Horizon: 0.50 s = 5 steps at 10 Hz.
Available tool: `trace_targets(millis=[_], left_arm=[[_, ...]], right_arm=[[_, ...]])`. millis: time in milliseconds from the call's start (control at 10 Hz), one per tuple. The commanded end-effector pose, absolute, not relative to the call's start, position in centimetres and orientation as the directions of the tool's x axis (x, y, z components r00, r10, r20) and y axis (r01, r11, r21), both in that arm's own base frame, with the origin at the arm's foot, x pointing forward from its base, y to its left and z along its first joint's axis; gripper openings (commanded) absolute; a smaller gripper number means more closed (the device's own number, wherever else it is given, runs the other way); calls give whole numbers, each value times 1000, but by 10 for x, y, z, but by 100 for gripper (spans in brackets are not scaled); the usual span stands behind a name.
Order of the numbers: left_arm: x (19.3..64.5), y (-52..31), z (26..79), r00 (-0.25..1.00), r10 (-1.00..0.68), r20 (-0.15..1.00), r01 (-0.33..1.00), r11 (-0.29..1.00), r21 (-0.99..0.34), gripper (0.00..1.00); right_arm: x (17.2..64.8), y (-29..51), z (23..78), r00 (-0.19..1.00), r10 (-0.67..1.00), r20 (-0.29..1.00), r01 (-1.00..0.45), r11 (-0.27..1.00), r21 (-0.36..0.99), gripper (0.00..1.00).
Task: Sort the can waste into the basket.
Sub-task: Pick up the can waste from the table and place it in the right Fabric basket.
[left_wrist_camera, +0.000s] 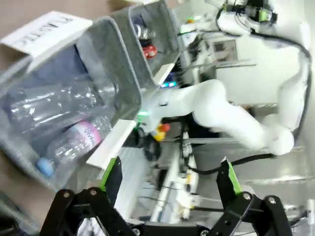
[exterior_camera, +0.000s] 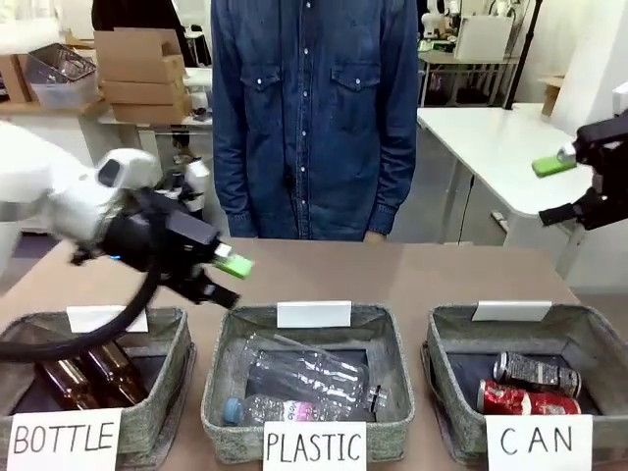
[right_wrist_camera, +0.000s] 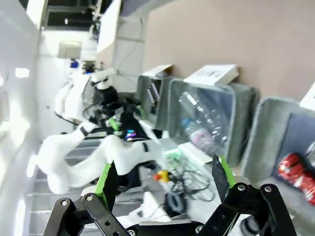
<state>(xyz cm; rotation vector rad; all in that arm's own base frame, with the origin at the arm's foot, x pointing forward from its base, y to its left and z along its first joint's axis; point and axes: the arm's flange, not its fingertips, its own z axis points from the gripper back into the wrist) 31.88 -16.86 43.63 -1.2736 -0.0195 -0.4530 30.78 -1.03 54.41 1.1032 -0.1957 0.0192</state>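
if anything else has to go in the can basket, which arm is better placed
Right, probably. The right tool hangs open above the table's right side, well up over the CAN basket, where the red can and dark can already lie. The left tool, also open, sits between the BOTTLE and PLASTIC baskets.

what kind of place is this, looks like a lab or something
Probably a robotics lab set up for a waste-sorting trial. Three grey baskets signed BOTTLE, PLASTIC and CAN stand on a brown table, with white work tables and stacked cardboard boxes behind.
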Motion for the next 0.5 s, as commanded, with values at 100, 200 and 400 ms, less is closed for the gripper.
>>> trace_targets(millis=[100,200,400], left_arm=[[301,-101,428,992,-9,126,127,60,-990,100],[294,-87,432,985,65,161,156,74,-985,100],[354,-84,439,990,-51,134,138,87,-987,100]], right_arm=[[315,-5,550,982,-184,-35,109,413,904,100],[320,-8,544,977,-212,-36,126,428,895,100],[312,-8,540,986,-164,-20,89,429,899,100]])
